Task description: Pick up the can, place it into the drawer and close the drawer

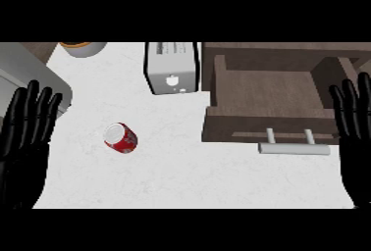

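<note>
Nothing is done yet: the can [121, 138] stands on the counter [181, 176], the drawer [270, 105] stands open, and the left hand [25, 132] and right hand [355, 122] hold their fingers straight, gripping nothing.

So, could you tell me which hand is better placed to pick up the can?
Probably the left hand: the red can stands upright nearer it, while the right hand rests beyond the open drawer.
</note>
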Robot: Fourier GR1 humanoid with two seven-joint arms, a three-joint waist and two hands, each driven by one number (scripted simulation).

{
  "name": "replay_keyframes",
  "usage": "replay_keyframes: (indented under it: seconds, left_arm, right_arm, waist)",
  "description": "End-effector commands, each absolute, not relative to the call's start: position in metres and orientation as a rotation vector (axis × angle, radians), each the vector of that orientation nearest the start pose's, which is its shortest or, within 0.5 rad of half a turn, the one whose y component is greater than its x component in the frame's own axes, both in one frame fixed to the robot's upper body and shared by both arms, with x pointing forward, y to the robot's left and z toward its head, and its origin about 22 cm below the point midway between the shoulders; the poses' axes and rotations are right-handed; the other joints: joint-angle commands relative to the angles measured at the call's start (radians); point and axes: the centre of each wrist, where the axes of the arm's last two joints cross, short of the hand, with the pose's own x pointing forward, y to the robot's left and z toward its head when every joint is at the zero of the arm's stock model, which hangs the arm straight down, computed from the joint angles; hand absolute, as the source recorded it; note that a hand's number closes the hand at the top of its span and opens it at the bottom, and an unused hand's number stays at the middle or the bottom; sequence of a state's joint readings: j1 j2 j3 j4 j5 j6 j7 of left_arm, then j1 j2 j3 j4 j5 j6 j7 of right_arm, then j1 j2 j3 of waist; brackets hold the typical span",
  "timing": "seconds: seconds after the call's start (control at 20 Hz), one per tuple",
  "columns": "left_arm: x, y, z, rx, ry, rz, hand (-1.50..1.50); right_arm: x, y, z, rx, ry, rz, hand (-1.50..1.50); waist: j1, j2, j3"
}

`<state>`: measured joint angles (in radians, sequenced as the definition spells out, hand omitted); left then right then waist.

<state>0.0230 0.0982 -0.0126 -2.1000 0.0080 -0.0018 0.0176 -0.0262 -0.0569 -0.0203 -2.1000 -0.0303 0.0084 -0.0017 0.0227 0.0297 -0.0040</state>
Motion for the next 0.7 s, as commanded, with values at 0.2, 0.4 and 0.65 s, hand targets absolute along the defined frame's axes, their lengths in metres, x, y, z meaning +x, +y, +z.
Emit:
replay_keyframes:
  seconds: [0.2, 0.4, 0.65]
  left_arm:
    - [0.221, 0.256, 0.127, -0.424, -2.076, -0.347, -1.50]
    - [0.217, 0.294, 0.099, -0.255, -1.716, -0.436, -1.50]
    - [0.208, 0.329, 0.123, -0.308, -1.696, -0.463, -1.50]
  right_arm:
    - [0.218, -0.230, 0.122, 0.014, -2.071, 0.129, -1.50]
    - [0.203, -0.260, 0.098, -0.184, -1.805, -0.099, -1.50]
    - [0.179, -0.281, 0.111, -0.220, -1.766, -0.058, -1.50]
  waist:
    - [-0.029, -0.026, 0.001]
    - [-0.040, -0.027, 0.003]
    - [-0.024, -0.032, 0.004]
